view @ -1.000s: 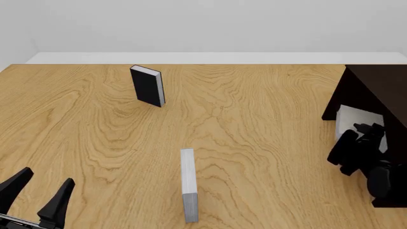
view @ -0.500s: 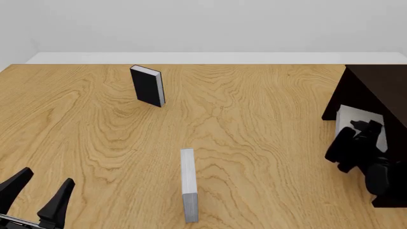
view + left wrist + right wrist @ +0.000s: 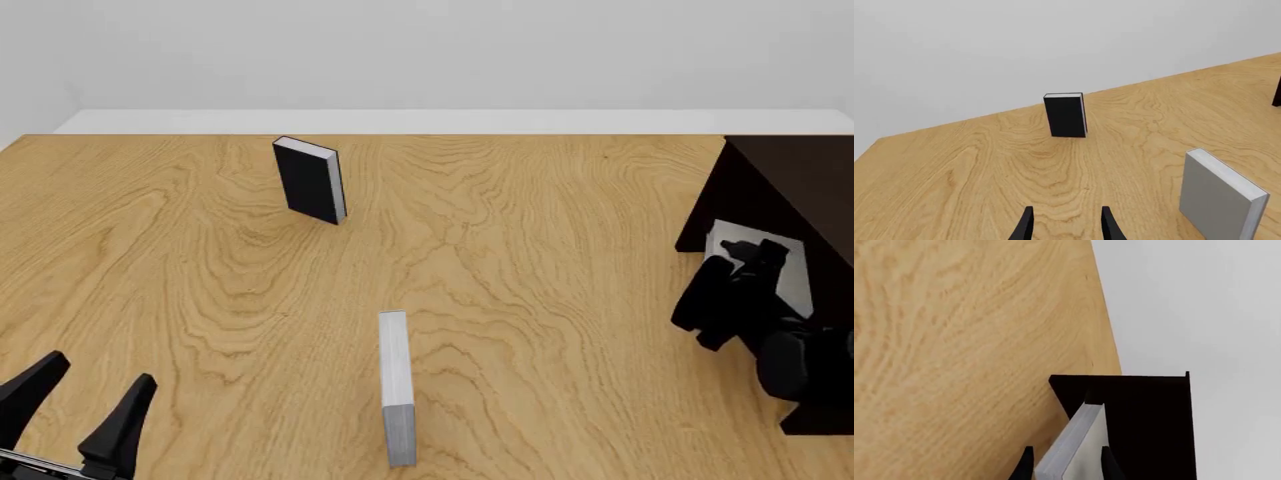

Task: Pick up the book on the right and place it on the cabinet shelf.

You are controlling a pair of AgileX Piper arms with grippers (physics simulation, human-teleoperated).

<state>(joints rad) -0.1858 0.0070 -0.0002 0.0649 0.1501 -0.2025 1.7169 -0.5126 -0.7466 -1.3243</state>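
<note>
wooden table [image 3: 534, 300] | black book [image 3: 310, 180] upright, far left | narrow grey book [image 3: 394, 385] upright, near centre | cabinet [image 3: 787, 190] right edge

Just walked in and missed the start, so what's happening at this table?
The right gripper has its fingers on either side of a pale grey book, at the opening of the dark cabinet on the right side of the table. The book looks partly inside the recess. The left gripper sits open and idle at the near left corner. A black book stands upright farther back, and another grey book stands near the middle.
</note>
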